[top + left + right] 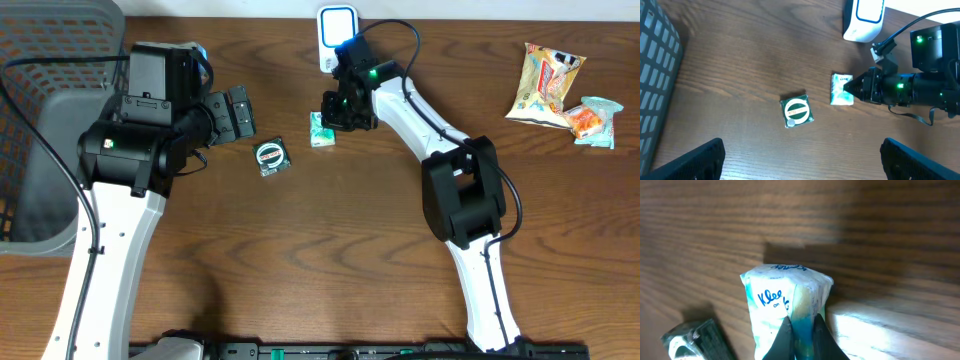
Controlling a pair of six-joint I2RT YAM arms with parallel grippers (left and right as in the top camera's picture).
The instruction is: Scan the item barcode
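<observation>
basket point(40, 60): far left, grey mesh; well apart from the work; no part in the coming move

left gripper point(232, 113): jaws spread wide, nothing between them; it hangs over bare table near the basket; its wrist view looks down on both small items; the farther arm from the task's thing, so leave it parked

square green packet point(270, 157): flat on the table between the two arms, near the pack on its left and a little toward you; not touching it; you need not cross it

tissue pack point(320, 131): the task's thing; lies on the table near the far edge, just this side of the scanner; long axis runs roughly near-to-far, pointing toward the scanner; where the barcode sits I cannot tell

right gripper point(800, 330): clenched on the tissue pack; the fingertips pinch a fold of wrapper at the end nearest the arm, almost meeting; the pack sits at the tip, on the gripper's left side in the overhead view; plainly the nearer arm

scanner point(337, 30): white with a blue window, upright at the far edge; just beyond the pack and slightly right; my judgement: lift, carry it away from you, turn the coded face to the window; the path looks free, though the arm's own cable loops close by

snack packets point(545, 82): far right, well apart; no obstacle
</observation>
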